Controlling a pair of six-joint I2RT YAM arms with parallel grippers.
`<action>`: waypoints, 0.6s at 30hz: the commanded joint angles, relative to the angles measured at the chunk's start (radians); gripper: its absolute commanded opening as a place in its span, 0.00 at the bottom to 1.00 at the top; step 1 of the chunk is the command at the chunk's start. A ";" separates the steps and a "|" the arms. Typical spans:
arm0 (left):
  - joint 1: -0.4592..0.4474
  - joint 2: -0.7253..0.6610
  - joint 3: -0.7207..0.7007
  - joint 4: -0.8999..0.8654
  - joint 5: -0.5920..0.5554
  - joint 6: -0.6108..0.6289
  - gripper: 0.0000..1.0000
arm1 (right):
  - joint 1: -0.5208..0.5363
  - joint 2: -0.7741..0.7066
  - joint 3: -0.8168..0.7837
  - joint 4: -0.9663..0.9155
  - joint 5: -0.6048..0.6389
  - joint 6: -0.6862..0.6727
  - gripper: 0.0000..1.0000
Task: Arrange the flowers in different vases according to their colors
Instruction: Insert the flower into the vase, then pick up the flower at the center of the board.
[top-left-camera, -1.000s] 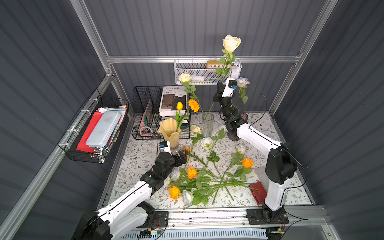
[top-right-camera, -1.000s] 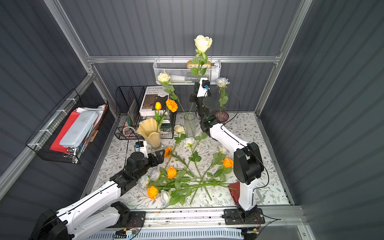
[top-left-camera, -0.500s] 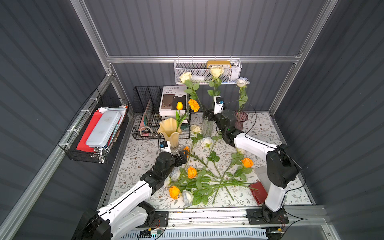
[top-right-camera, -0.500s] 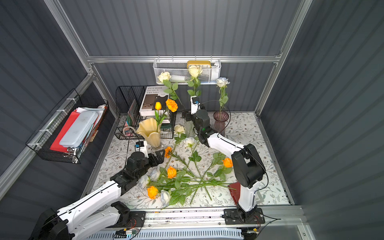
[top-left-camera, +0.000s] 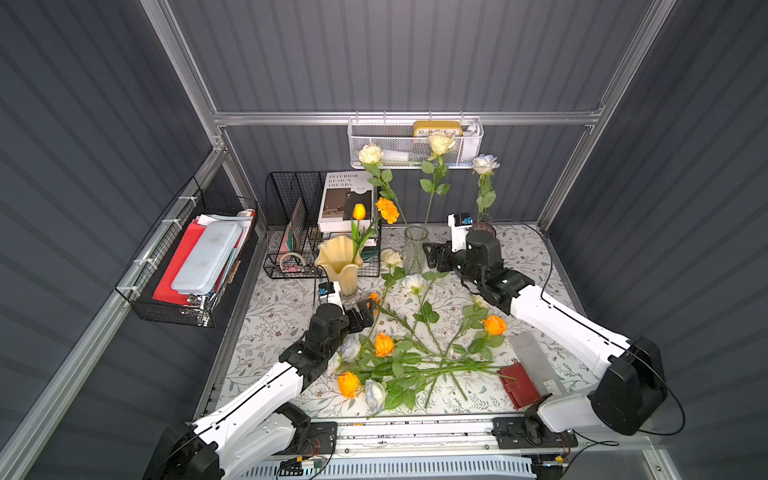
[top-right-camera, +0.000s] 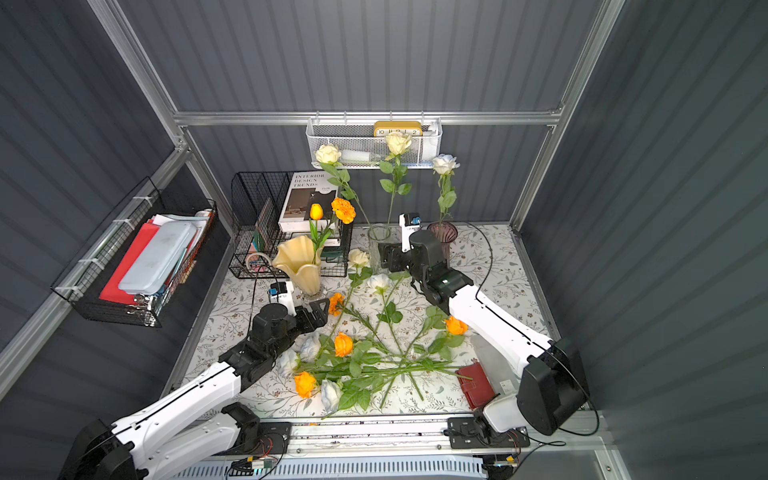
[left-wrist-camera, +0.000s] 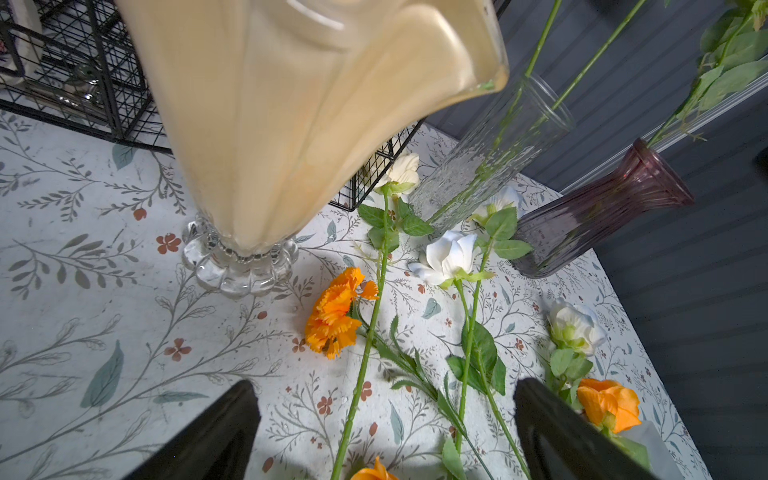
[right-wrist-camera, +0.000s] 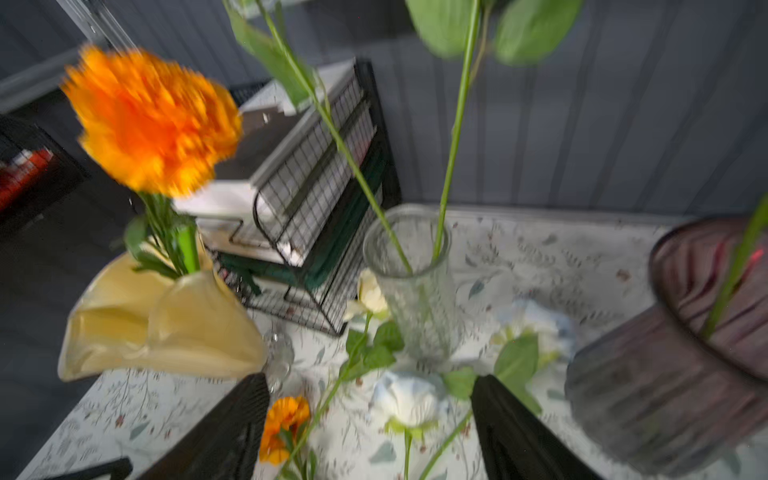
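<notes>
The pale yellow vase (top-left-camera: 338, 259) holds a yellow tulip (top-left-camera: 358, 211) and a marigold (top-left-camera: 387, 205). Two cream roses (top-left-camera: 441, 142) stand in the clear glass vase (top-left-camera: 414, 248). A white rose (top-right-camera: 444, 163) stands in the purple vase (top-right-camera: 442, 235). Several orange, cream and white flowers (top-left-camera: 399, 357) lie heaped on the cloth. My right gripper (top-left-camera: 432, 257) is open and empty just beside the clear vase (right-wrist-camera: 415, 286). My left gripper (top-left-camera: 365, 311) is open, low by the yellow vase's foot (left-wrist-camera: 239, 266), over green stems and a fallen marigold (left-wrist-camera: 336, 316).
A black wire rack (top-left-camera: 307, 224) with a book stands behind the yellow vase. A white mesh basket (top-left-camera: 415, 145) hangs on the back wall and a wire basket (top-left-camera: 191, 266) on the left wall. A red wallet (top-left-camera: 519, 386) and a flat grey object lie under the right arm.
My right arm came down from high up with a cream rose, set its stem in the clear vase and opened, letting go. The left arm has not moved.
</notes>
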 joint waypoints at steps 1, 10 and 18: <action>0.003 -0.017 -0.015 0.011 0.014 0.018 0.99 | 0.004 0.064 -0.021 -0.216 -0.133 0.168 0.76; 0.003 -0.026 -0.020 0.018 0.030 0.027 0.99 | -0.017 0.287 0.050 -0.317 -0.121 0.338 0.66; 0.002 -0.051 -0.032 0.020 0.037 0.032 0.99 | -0.067 0.451 0.166 -0.338 -0.116 0.338 0.50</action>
